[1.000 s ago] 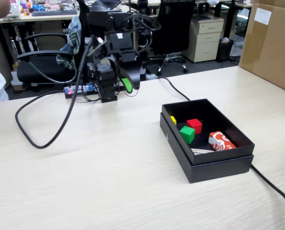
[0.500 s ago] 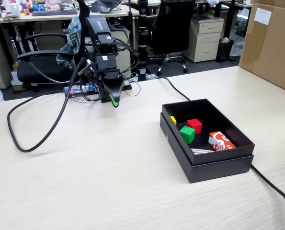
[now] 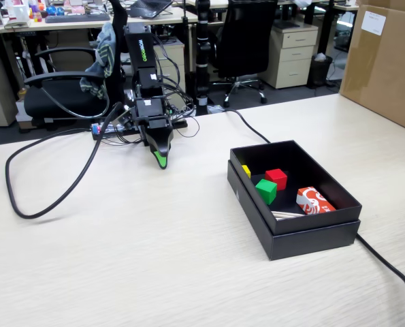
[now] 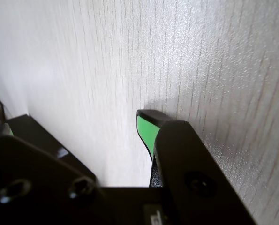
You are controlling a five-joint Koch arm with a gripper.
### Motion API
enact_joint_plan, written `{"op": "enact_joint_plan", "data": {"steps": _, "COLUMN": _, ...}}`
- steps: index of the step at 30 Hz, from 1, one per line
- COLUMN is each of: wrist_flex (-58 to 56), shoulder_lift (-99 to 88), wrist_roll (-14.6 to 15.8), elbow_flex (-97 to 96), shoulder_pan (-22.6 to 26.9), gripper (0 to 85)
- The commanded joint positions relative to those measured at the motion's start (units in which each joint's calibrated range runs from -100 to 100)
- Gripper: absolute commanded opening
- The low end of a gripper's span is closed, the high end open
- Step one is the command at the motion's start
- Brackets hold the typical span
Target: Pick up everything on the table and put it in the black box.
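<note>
your gripper (image 3: 162,162) points down at the bare table (image 3: 154,259), its green-tipped jaws standing open with nothing between them. the black box (image 3: 304,235) sits well to the gripper's right in the fixed view. inside the box you have a red cube (image 3: 276,178), a green cube (image 3: 266,191) touching its near side, a yellow piece (image 3: 246,170) by the box's left wall, and a red-and-white packet (image 3: 314,201) toward its right wall.

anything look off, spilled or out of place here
Nothing stands out. The red cube, green cube, a yellow piece and a red-and-white packet lie inside the black box, which sits flat on the table.
</note>
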Motion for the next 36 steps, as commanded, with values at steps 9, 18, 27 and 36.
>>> {"op": "enact_joint_plan", "data": {"steps": 9, "wrist_flex": 10.0, "shoulder_lift": -0.1, "wrist_roll": -2.8, "elbow_flex": -9.1, "shoulder_pan": 0.0, "gripper": 50.4}}
{"op": "enact_joint_plan", "data": {"steps": 18, "wrist_flex": 10.0, "shoulder_lift": -0.1, "wrist_roll": -2.8, "elbow_flex": -9.1, "shoulder_pan": 0.0, "gripper": 50.4}}
{"op": "enact_joint_plan", "data": {"steps": 27, "wrist_flex": 10.0, "shoulder_lift": -0.1, "wrist_roll": -2.8, "elbow_flex": -9.1, "shoulder_pan": 0.0, "gripper": 50.4}}
{"op": "enact_joint_plan", "data": {"steps": 36, "wrist_flex": 10.0, "shoulder_lift": -0.1, "wrist_roll": -2.8, "elbow_flex": -9.1, "shoulder_pan": 0.0, "gripper": 50.4}}
